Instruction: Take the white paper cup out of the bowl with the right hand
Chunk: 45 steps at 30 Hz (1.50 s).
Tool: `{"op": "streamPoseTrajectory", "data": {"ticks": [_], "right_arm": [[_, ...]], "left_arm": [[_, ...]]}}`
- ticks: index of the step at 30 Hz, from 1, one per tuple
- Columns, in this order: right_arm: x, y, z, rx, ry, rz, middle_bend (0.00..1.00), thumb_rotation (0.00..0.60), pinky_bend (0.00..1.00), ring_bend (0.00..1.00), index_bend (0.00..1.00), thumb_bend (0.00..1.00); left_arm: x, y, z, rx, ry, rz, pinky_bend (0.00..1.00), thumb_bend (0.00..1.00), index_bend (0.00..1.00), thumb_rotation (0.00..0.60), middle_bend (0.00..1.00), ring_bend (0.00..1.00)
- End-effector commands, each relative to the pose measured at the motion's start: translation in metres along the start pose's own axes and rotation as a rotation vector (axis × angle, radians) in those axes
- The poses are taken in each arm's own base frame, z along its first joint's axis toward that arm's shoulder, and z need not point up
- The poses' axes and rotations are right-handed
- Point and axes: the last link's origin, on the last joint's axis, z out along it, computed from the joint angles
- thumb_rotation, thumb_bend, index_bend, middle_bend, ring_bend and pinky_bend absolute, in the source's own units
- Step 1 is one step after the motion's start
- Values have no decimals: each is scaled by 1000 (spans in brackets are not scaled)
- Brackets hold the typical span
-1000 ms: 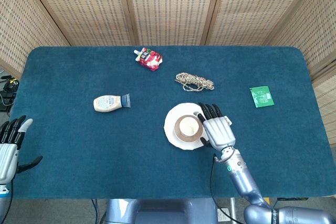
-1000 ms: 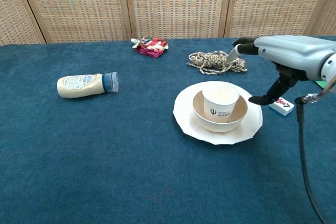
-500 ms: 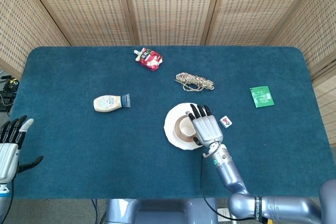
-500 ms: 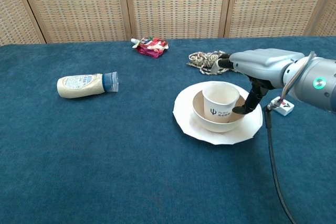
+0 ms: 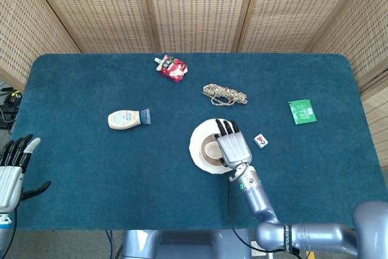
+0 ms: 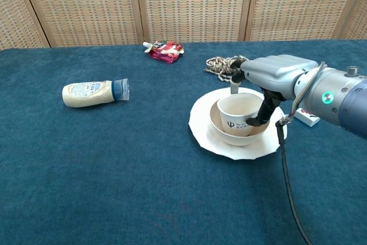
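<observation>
The white paper cup [image 6: 235, 116] stands in a tan bowl [image 6: 217, 128] on a white plate [image 6: 202, 134], leaning slightly left. My right hand [image 6: 276, 74] hovers over the cup's right side, with its fingers stretched behind the cup and its thumb touching the cup's right wall. In the head view the right hand [image 5: 231, 144] covers much of the cup [image 5: 211, 148] and the plate [image 5: 196, 144]. The cup still sits in the bowl. My left hand [image 5: 12, 168] stays at the table's left edge, fingers apart and empty.
A mayonnaise bottle [image 5: 127, 119] lies to the left. At the back are a red pouch [image 5: 171, 67] and a coil of rope [image 5: 224, 94]. A small white tile [image 5: 260, 141] lies right of the plate, and a green packet [image 5: 302, 111] further right.
My right hand has moved left from beside the plate to over the cup. Its thumb has reached the cup's side, and the cup has shifted and tilted a little left.
</observation>
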Motion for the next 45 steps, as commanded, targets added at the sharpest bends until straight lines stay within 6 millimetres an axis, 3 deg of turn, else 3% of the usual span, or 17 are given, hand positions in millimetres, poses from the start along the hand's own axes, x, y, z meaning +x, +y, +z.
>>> {"op": "streamPoseTrajectory", "data": {"ticks": [1,10,14,15,19,23,34,42,45], "right_arm": [[10,-5,-2,15,51,0,69,600,43,0,477,464],[46,2,-9,-8,140,6,73,600,47,0,472,459],[66,20,-16,-55,192,3,73,600,47,0,466,456],[72,33,-18,-96,220,5,73,600,47,0,466,456],[75,56,-22,-148,233,8,73,600,46,0,466,454],[68,79,-24,-201,216,-1,73,600,46,0,465,451],[16,152,-29,-354,84,60,70,600,46,0,463,390],[-5,173,-30,-396,54,71,61,600,46,0,457,369],[-12,177,-32,-405,45,62,25,600,44,0,383,328]], "left_arm": [[0,-1,0,4,-2,-1,0,27,0,600,0,0],[2,-4,1,15,5,-7,0,27,0,600,0,0],[2,-3,1,9,4,-5,0,27,0,600,0,0],[1,-2,0,6,4,-3,0,27,0,600,0,0],[1,-1,0,6,4,1,0,27,0,600,0,0],[0,-1,0,5,5,6,0,27,0,600,0,0],[0,4,-3,-9,8,16,0,27,0,600,0,0],[0,4,-3,-12,9,18,0,26,0,600,0,0],[1,4,-4,-21,18,10,0,27,0,600,0,0]]}}
